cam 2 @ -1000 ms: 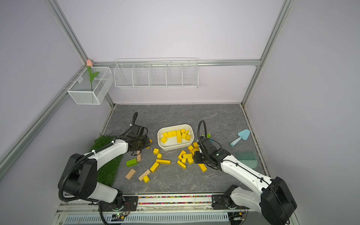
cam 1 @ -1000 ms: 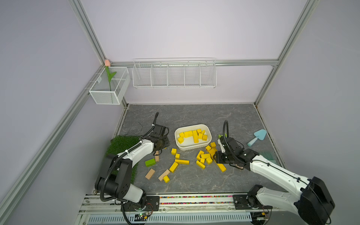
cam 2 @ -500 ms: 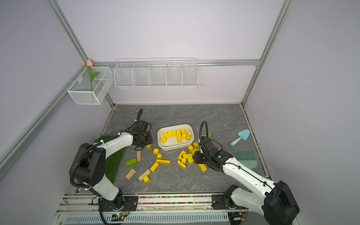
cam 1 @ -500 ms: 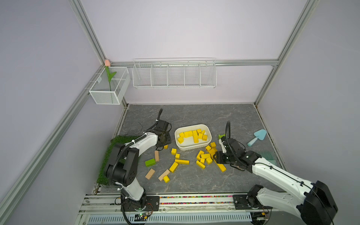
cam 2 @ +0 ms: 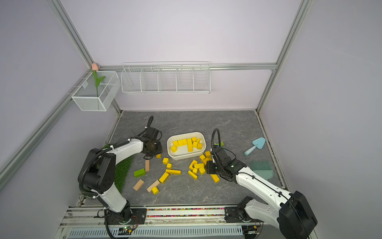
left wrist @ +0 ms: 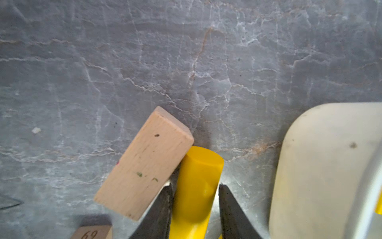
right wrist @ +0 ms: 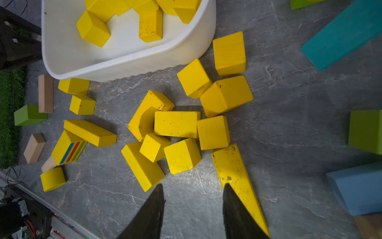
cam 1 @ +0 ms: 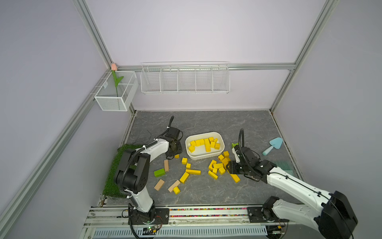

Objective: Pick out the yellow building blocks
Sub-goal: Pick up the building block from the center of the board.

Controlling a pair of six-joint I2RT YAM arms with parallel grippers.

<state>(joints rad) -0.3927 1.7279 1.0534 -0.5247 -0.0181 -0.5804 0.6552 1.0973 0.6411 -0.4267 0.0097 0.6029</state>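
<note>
Yellow building blocks lie inside white tub.

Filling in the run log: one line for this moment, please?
left gripper: fingers shut on yellow cylinder beside tan block | right gripper: open, empty, by long yellow block | white bin: holds yellow blocks, more loose

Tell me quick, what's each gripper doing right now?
Left gripper: jaws either side of the yellow cylinder; grip cannot be told.
Right gripper: open, holding nothing.
</note>
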